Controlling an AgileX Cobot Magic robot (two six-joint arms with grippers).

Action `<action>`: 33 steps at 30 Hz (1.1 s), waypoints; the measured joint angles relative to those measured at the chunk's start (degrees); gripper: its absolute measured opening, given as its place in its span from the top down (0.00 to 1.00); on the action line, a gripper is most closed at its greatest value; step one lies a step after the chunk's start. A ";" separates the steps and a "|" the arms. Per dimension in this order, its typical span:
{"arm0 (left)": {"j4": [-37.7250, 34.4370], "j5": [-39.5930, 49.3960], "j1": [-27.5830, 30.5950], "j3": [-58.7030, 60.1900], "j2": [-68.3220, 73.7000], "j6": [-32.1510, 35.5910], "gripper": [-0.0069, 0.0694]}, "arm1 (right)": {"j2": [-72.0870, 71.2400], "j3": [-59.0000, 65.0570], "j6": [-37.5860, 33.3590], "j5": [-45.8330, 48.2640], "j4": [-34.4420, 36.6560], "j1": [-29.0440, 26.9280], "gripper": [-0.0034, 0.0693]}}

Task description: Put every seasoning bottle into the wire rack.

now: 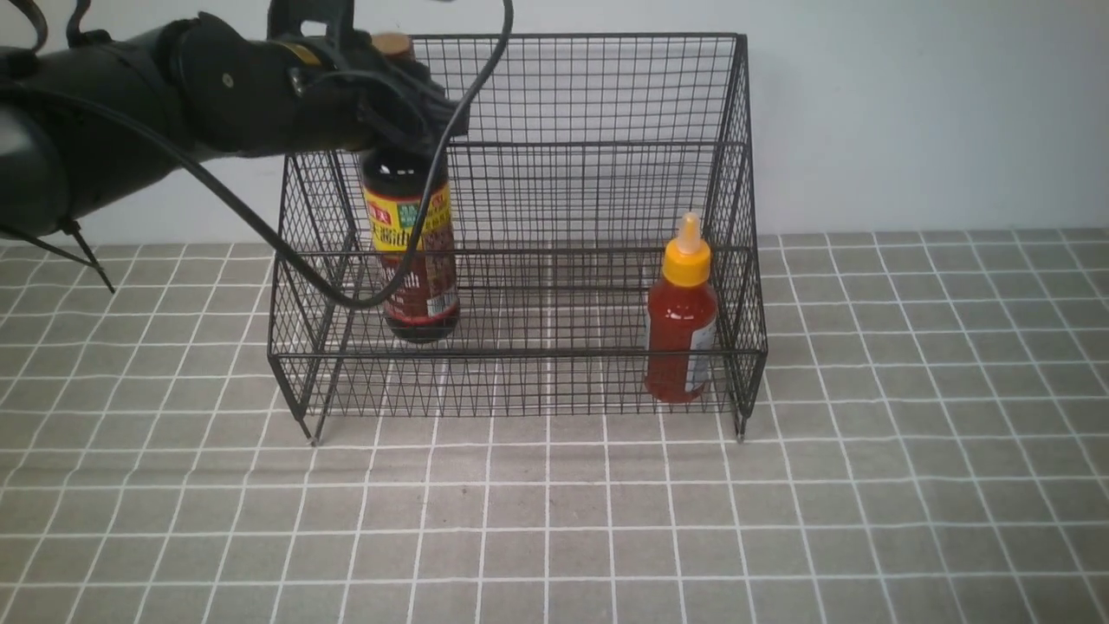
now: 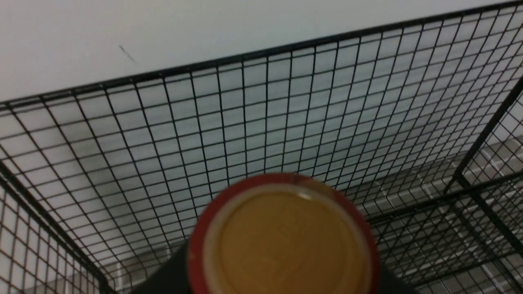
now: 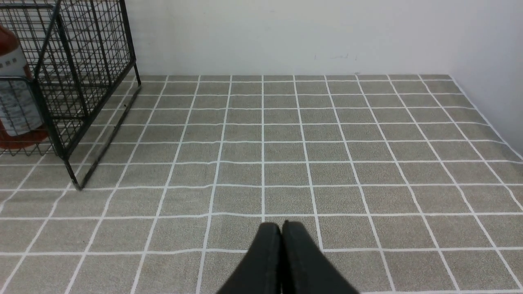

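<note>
The black wire rack (image 1: pixel 733 156) stands at the back of the table. The tall dark soy-sauce bottle (image 1: pixel 414 260) is upright inside its left part, its base low near the rack floor. My left gripper (image 1: pixel 405 113) is closed round the bottle's neck, just under the brown cap (image 1: pixel 394 43). The left wrist view shows only that cap (image 2: pixel 286 241) against the rack's back mesh (image 2: pixel 261 122); the fingers are hidden. The red squeeze bottle (image 1: pixel 682 321) stands upright in the rack's right front corner, and shows in the right wrist view (image 3: pixel 16 94). My right gripper (image 3: pixel 281 225) is shut and empty over the table, to the right of the rack (image 3: pixel 81 81).
The table wears a grey cloth with a white grid (image 1: pixel 554 520). A white wall (image 1: pixel 910 104) runs close behind the rack and along the table's right edge (image 3: pixel 490 61). The left arm's cable (image 1: pixel 346 299) hangs in front of the rack's left side.
</note>
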 joint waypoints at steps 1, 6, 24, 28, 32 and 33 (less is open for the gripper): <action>0.00 0.85 0.00 0.00 0.06 0.00 0.55 | 0.00 0.00 0.00 0.00 0.00 0.00 0.97; -0.16 0.51 0.00 -0.87 -0.50 0.00 0.44 | 0.00 0.00 0.00 0.00 0.00 0.00 0.97; 2.57 18.62 0.00 -0.98 -19.27 -0.19 0.63 | 0.00 0.00 0.00 0.00 0.00 0.00 0.97; 2.89 28.74 0.00 0.21 -26.49 -1.31 0.88 | 0.00 0.00 0.00 0.00 0.00 0.00 0.97; 3.07 29.33 0.00 7.50 -34.30 -5.33 0.92 | 0.00 0.00 0.00 0.00 0.00 0.00 0.97; 3.06 29.26 0.00 8.53 -34.73 -5.71 0.92 | 0.00 0.00 0.00 0.00 0.00 0.00 0.97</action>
